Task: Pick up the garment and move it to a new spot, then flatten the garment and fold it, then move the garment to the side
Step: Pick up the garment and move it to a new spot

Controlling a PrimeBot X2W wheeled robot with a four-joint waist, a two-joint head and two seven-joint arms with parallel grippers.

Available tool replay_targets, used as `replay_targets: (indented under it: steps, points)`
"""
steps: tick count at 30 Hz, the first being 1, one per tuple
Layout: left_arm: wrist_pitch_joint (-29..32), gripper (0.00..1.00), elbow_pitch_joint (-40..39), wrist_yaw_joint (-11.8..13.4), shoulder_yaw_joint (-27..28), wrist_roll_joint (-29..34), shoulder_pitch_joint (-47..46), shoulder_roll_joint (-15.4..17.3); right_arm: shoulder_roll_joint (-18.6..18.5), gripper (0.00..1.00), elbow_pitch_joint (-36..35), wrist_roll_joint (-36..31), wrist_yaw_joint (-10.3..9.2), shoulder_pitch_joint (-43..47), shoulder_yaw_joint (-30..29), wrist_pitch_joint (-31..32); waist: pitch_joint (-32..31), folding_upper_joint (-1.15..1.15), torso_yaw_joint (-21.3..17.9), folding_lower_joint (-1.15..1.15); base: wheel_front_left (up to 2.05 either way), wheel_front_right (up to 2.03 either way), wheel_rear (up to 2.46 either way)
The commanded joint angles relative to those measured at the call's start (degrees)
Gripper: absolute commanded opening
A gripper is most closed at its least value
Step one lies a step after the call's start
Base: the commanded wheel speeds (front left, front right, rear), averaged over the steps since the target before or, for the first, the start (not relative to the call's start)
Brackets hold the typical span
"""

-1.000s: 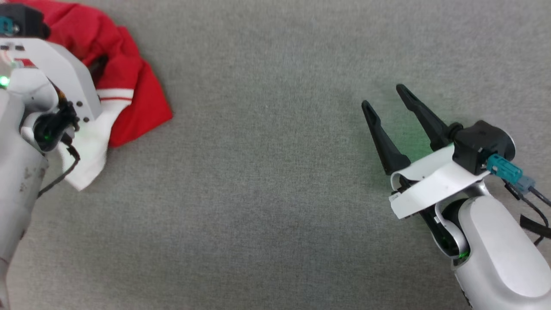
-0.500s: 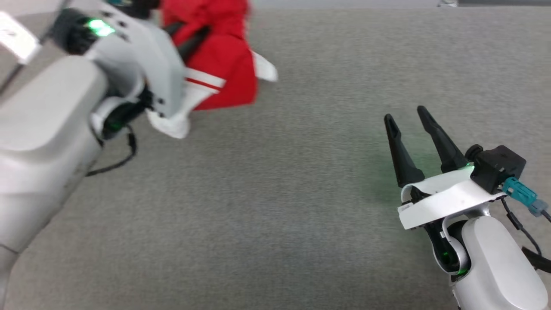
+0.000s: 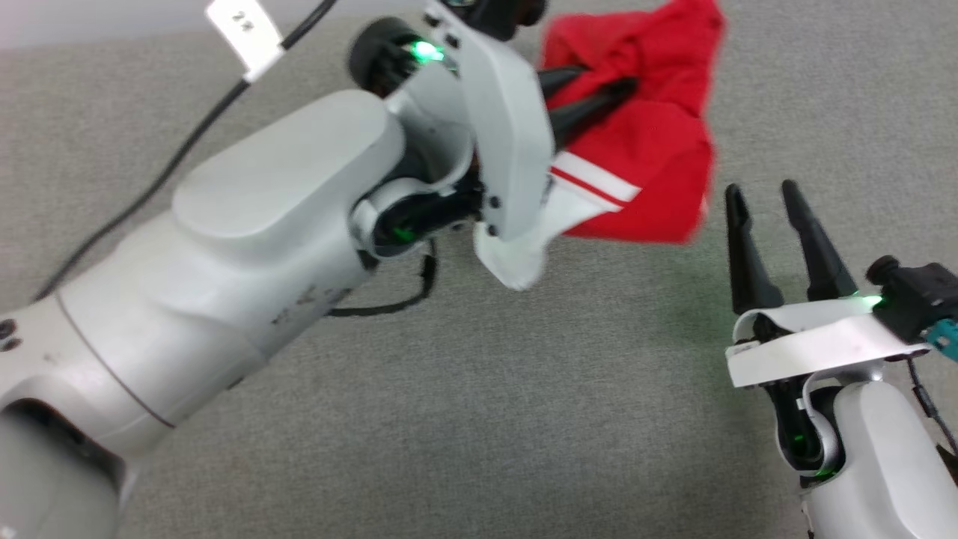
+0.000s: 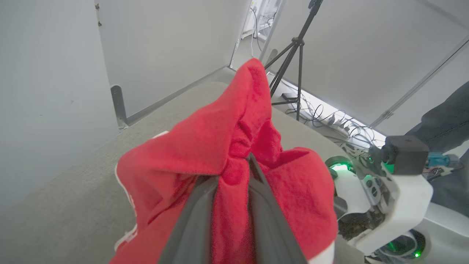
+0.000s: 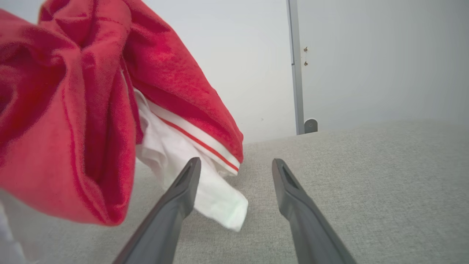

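The red garment (image 3: 651, 142), with a white panel and red-and-white striped trim, hangs bunched above the grey surface at the top centre of the head view. My left gripper (image 3: 606, 82) is shut on a fold of its red cloth. In the left wrist view the two fingers pinch the garment (image 4: 234, 154) between them. My right gripper (image 3: 760, 191) stands open low at the right, just beside the hanging cloth. In the right wrist view the garment (image 5: 73, 121) dangles at the left, its white end near the left fingertip, and my right gripper (image 5: 236, 165) holds nothing.
A grey fabric surface (image 3: 524, 419) spreads under both arms. A black cable with a white tag (image 3: 243, 30) runs at the upper left. The left wrist view shows pale walls, a black tripod (image 4: 293, 47), floor cables, and a person's dark sleeve (image 4: 445, 121) at the right edge.
My left arm has carried the garment off the surface from the far left toward the right, near my right gripper. The head camera has shifted. The right gripper stays open.
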Motion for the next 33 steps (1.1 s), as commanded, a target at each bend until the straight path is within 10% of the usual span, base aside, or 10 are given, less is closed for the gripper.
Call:
replay_targets:
  steps: [1,13,28,33]
  points:
    - [0.4,0.0,-0.4,0.03,0.72,-3.08,-0.26,-0.64,0.46,1.0,-0.88,0.16,-0.02,0.92,-1.11,-0.28,0.38,0.0,-1.02,0.0,0.0,0.0,0.0]
    - [-2.21,0.0,9.98,0.02,-0.14,-6.3,6.67,-1.09,1.67,1.0,-2.77,-0.59,-0.02,2.07,-3.31,-0.32,0.58,0.0,-1.39,0.0,0.0,0.0,0.0]
    - [6.94,0.0,20.64,0.04,-1.63,8.67,9.95,1.24,1.43,1.0,-2.87,-0.71,-0.02,0.13,-1.79,-0.33,2.3,0.0,-0.65,0.0,0.0,0.0,0.0]
    - [7.88,0.34,22.33,0.09,-1.88,11.37,11.64,1.53,1.17,1.0,-2.9,-0.8,-0.02,-0.04,-1.48,-0.33,2.76,0.0,-1.07,0.0,0.0,0.0,0.0]
